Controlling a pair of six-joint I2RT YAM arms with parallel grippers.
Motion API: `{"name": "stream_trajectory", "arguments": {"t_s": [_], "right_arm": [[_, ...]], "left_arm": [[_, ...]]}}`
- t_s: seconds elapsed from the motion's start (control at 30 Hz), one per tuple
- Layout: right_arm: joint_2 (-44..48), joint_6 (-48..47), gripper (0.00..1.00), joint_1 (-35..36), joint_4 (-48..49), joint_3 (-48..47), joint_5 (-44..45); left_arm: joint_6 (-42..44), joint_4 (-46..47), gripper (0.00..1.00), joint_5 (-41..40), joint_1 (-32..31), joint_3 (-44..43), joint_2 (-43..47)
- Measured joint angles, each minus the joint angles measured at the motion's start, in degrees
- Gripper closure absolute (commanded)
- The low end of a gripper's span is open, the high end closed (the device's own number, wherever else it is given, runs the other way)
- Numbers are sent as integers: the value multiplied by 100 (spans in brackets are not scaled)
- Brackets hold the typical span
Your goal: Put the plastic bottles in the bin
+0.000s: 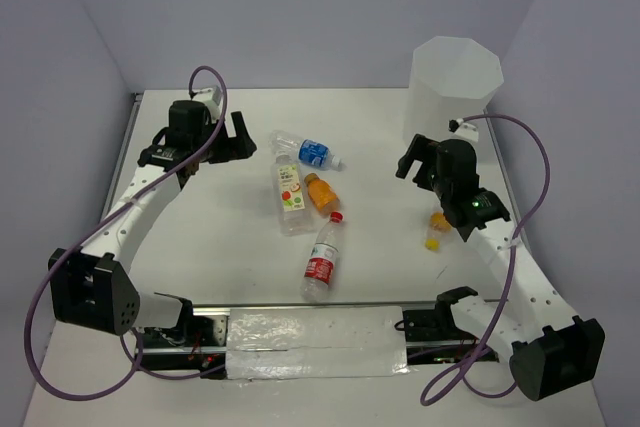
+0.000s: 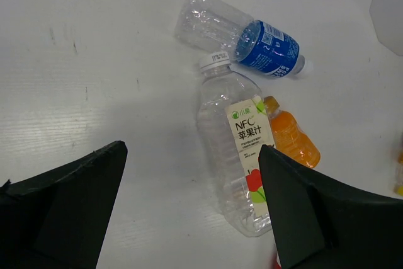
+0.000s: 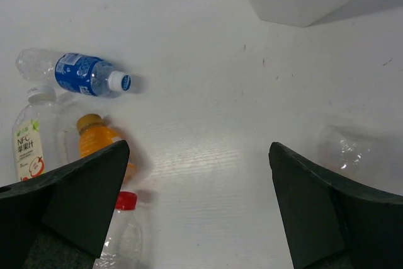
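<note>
Both tools are released, jaws spread wide with nothing between them. The left tool (image 2: 192, 149) hangs over the surface (image 2: 94, 61), and the right tool (image 3: 198, 148) does the same. No bottle is in the bin (image 1: 455, 77), which stands upright ahead of the right tool and slightly to its right.

Just to the right of the left tool lies the fruit-labelled bottle (image 2: 236, 149), on its side with its long axis running from near to far. Its cap is at the far end, touching the blue-labelled bottle (image 2: 252, 39). That one lies crosswise, cap pointing toward the right tool's side. The orange-filled bottle (image 2: 291, 135) lies just beside the fruit-labelled one's right flank, seemingly touching it, cap toward the left tool. The red-capped bottle (image 1: 322, 257) lies between the two tools and set back behind them, cap toward the far side. The tiny yellow bottle (image 1: 436, 231) sits behind the right tool, beside the right arm (image 1: 500, 247); its pose is hard to read.

The cluster looks like the likeliest trouble. All these bottles are round and lying down, so a finger lowered beside one would probably shove a neighbour and set it rolling. Jaws closing along a long axis rather than across it would likely slip off. Thin clear walls may buckle and squirt free. The bin is tall, so a bottle carried low or crosswise could strike its rim. The right arm could also sweep the tiny bottle away.
</note>
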State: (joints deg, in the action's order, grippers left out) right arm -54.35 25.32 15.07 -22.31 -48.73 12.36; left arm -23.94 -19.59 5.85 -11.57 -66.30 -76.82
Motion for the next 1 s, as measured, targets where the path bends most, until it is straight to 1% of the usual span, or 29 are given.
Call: {"name": "stream_trajectory", "arguments": {"t_s": [0.2, 0.43, 0.53, 0.7, 0.9, 1.0], "right_arm": [[-2, 129, 0, 0, -39, 0, 238], [-190, 317, 0, -55, -450, -11, 719], [-343, 426, 0, -315, -686, -7, 752], [-308, 586, 0, -901, -870, 42, 605], [-201, 660, 0, -1683, -920, 317, 173], [-264, 671, 0, -1939, -925, 542, 9]], "left_arm": [[0, -24, 0, -20, -15, -13, -9], [2, -63, 0, -111, -15, -22, -9], [2, -81, 0, -129, -15, -50, -9], [7, -109, 0, -170, -15, -61, -9], [9, -170, 0, -234, -15, -164, -9], [9, -186, 1, -258, -15, -208, -20]]}}
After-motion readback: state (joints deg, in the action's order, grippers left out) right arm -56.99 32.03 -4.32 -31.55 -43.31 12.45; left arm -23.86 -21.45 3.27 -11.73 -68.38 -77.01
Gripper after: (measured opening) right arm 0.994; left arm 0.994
